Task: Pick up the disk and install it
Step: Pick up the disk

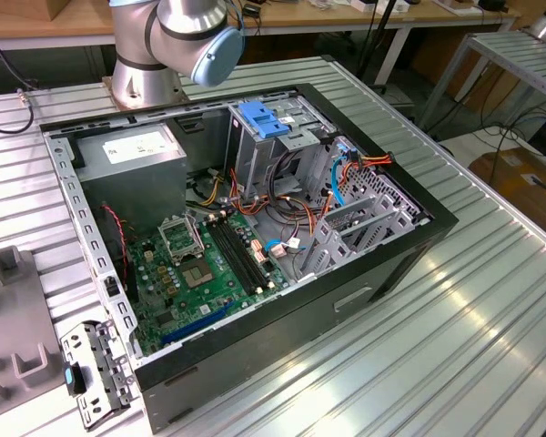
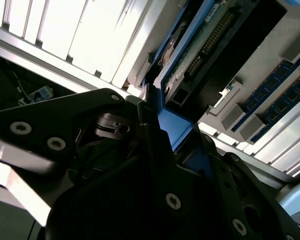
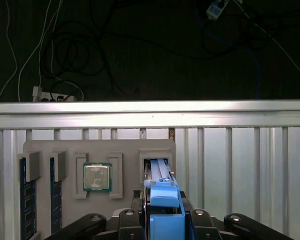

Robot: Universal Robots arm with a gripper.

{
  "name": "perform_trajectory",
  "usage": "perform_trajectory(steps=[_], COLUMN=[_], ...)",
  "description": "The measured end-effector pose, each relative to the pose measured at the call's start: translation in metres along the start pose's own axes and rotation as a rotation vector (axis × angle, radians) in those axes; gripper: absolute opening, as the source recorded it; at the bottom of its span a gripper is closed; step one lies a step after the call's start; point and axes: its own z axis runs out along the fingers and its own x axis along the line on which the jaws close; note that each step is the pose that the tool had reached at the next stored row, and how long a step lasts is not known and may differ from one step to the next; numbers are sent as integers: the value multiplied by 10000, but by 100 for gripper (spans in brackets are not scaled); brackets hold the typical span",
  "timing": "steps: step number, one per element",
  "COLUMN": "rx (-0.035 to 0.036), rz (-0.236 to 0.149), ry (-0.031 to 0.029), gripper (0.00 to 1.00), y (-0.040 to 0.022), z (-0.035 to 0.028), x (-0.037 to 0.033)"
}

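The disk [image 3: 157,170] stands on edge in a slot of a grey holder plate [image 3: 45,147], with its blue bracket rail facing the camera. In the first wrist view my gripper [image 3: 163,201] sits over it, its black fingers closed on the blue rail from both sides. In the second wrist view the disk [image 2: 210,35] shows its green circuit board and connector, and the gripper [image 2: 172,132] clamps the blue rail. The exterior view shows the arm's base and elbow [image 1: 182,36] behind the open computer case [image 1: 282,228].
A processor chip [image 3: 97,176] and blue memory sticks [image 3: 23,200] lie in other pockets of the holder plate. Inside the case an upright metal cage carries a blue latch [image 1: 266,118], beside cables and a motherboard [image 1: 209,264]. A ribbed aluminium table [image 1: 455,300] surrounds everything.
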Motion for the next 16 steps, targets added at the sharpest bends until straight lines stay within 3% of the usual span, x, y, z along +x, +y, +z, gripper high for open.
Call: perform_trajectory(steps=[9, 16], rx=[-1, 0], rz=[0, 0], ry=[2, 1], gripper=[37, 37], y=[1, 2], z=[-41, -118], x=[0, 1])
